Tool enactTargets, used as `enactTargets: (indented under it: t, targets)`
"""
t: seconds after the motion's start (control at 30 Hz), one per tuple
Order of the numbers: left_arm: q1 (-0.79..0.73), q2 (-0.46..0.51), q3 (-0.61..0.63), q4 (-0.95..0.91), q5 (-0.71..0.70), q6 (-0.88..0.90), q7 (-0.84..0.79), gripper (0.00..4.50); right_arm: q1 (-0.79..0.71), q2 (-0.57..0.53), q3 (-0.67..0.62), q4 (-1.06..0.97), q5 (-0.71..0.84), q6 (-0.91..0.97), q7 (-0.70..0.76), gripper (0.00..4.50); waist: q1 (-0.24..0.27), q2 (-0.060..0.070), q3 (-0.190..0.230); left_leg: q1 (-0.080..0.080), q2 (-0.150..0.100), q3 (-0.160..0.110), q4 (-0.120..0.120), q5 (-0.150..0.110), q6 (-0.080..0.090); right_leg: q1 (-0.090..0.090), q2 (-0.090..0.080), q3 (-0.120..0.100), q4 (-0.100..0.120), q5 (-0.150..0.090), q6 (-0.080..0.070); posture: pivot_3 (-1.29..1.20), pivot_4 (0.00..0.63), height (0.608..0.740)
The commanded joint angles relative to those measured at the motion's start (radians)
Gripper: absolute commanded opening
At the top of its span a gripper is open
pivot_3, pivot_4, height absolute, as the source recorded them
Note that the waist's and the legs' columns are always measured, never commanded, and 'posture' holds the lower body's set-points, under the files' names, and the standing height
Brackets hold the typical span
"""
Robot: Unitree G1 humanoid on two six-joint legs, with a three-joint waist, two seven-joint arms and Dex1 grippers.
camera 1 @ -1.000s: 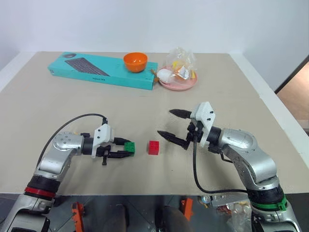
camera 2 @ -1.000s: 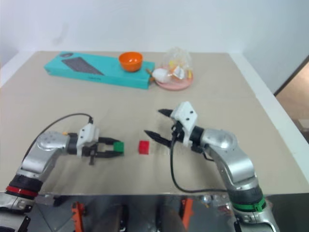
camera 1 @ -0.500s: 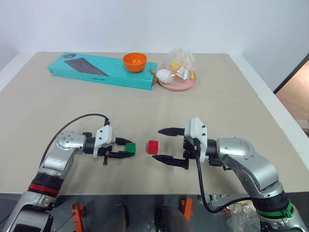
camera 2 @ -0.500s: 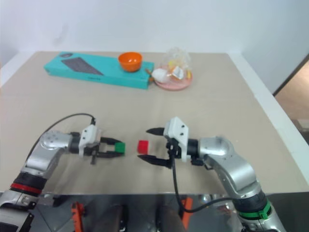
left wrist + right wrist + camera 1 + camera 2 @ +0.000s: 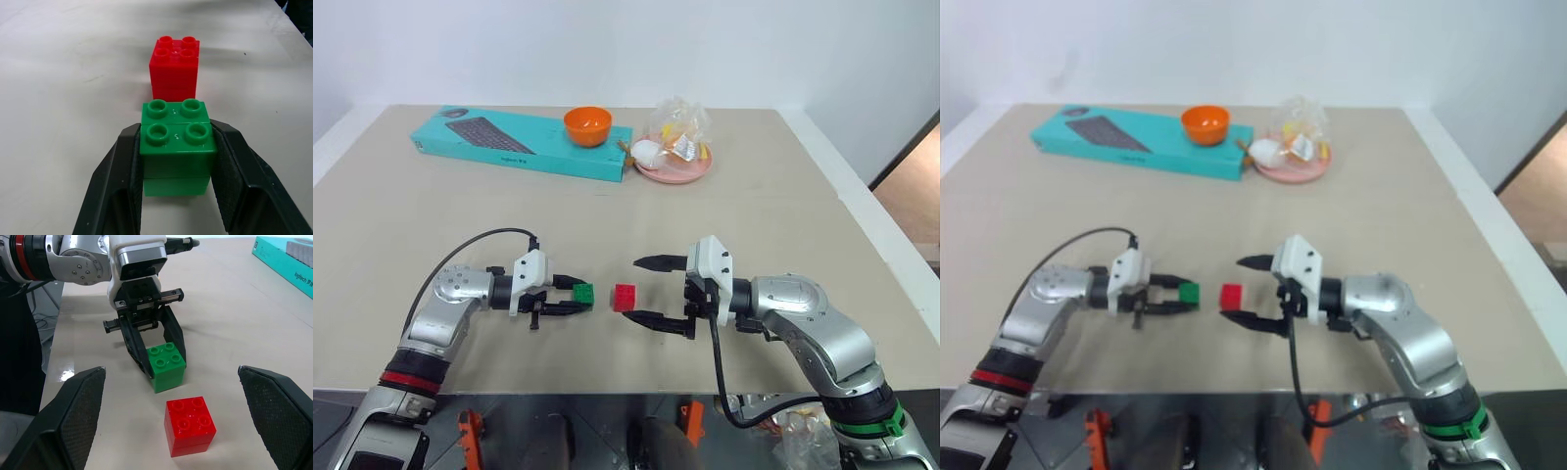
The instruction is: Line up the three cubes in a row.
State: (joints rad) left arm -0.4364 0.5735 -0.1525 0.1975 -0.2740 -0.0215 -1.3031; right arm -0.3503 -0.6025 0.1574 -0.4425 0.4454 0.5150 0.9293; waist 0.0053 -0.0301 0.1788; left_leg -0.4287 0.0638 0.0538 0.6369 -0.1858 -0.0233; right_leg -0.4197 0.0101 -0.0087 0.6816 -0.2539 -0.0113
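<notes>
Green cube (image 5: 178,145), studs up, sits clamped between the two black fingers of the left gripper (image 5: 576,296), low over the beige table (image 5: 607,225) just beside the red cube (image 5: 625,298); whether its base rests on the surface cannot be told. Taking the red cube as landmark, the green one lies on its left with a small gap between them, and the right gripper (image 5: 646,291) lies on its other side with its jaws spread wide and nothing in them, one finger beyond the cube and one nearer the table's front edge. Far behind the red cube lie a teal keyboard box (image 5: 519,141), an orange bowl (image 5: 587,124) and a pink plate (image 5: 675,168).
</notes>
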Motion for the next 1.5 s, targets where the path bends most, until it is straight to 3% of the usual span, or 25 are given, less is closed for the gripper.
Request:
enactTargets:
  t: [0.03, 0.17, 0.23, 0.43, 0.63, 0.73, 1.0, 1.23, 1.5]
  targets:
    - [-0.009, 0.020, 0.005, -0.007, 0.001, 0.012, -0.012, 1.31, -0.001, 0.004, -0.008, -0.014, 0.001, -0.019, -0.005, 4.50, 0.000, 0.000, 0.000, 0.000, 0.000, 0.000, 0.000, 0.000, 0.000, 0.000, 0.000, 0.000, 0.000, 0.000, 0.000, 0.00, 0.150, 0.740]
    - [-0.008, 0.029, 0.000, -0.005, 0.008, 0.028, -0.021, 1.31, 0.003, 0.005, -0.007, -0.015, -0.001, -0.022, -0.009, 4.50, 0.000, 0.000, 0.000, 0.000, 0.001, 0.000, 0.000, 0.000, 0.000, 0.000, 0.001, 0.000, 0.000, 0.000, -0.001, 0.00, 0.150, 0.740]
    - [-0.010, 0.030, 0.001, -0.002, 0.013, 0.030, -0.017, 2.39, 0.004, 0.004, -0.008, -0.013, -0.004, -0.026, -0.010, 4.50, -0.001, 0.000, 0.000, 0.000, 0.001, 0.000, 0.000, 0.000, 0.000, 0.000, 0.001, 0.000, 0.000, 0.000, -0.001, 0.00, 0.150, 0.740]
    - [-0.025, 0.039, 0.005, -0.006, 0.018, 0.034, -0.017, 4.41, 0.006, 0.002, -0.007, -0.006, -0.010, -0.038, -0.011, 4.50, 0.000, 0.000, 0.000, 0.000, 0.001, 0.000, 0.000, 0.000, 0.000, 0.000, 0.001, 0.000, 0.000, 0.000, -0.001, 0.00, 0.150, 0.740]
    - [-0.017, 0.073, 0.037, -0.065, -0.009, 0.075, -0.012, 4.48, 0.009, 0.001, -0.009, 0.000, -0.013, -0.044, -0.007, 4.50, -0.001, 0.000, 0.000, 0.000, 0.001, 0.000, 0.000, 0.000, 0.000, 0.000, 0.001, 0.000, 0.000, 0.000, -0.001, 0.00, 0.150, 0.740]
    - [0.015, 0.100, 0.086, -0.165, -0.071, 0.186, 0.029, 4.48, 0.006, 0.001, -0.016, 0.006, -0.006, -0.046, -0.002, 4.50, -0.001, 0.000, 0.000, 0.000, 0.001, 0.000, 0.000, 0.000, 0.000, 0.000, 0.001, 0.000, 0.000, 0.000, -0.001, 0.00, 0.150, 0.740]
    - [0.115, 0.095, 0.283, -0.396, -0.212, 0.497, 0.320, 4.48, -0.017, -0.004, -0.035, 0.046, 0.020, -0.053, 0.029, 4.50, -0.002, 0.000, 0.000, 0.001, 0.002, -0.001, 0.000, 0.000, 0.000, 0.000, 0.001, 0.001, 0.000, 0.001, 0.000, 0.00, 0.150, 0.740]
    - [0.278, -0.013, 0.452, -0.479, -0.177, 0.451, 0.615, 4.48, -0.051, 0.001, -0.012, 0.103, 0.008, -0.077, 0.073, 4.50, -0.007, 0.000, 0.000, 0.002, 0.002, 0.000, 0.000, 0.000, 0.000, 0.001, 0.000, 0.003, 0.000, 0.002, -0.001, 0.00, 0.150, 0.740]
    - [0.356, 0.012, 0.523, -0.443, -0.185, 0.408, 0.633, 4.48, -0.084, 0.006, 0.012, 0.140, -0.004, -0.095, 0.114, 4.50, -0.003, -0.002, -0.001, 0.003, 0.002, 0.000, 0.000, 0.000, 0.000, 0.001, 0.000, 0.003, 0.000, 0.003, -0.002, 0.00, 0.150, 0.740]
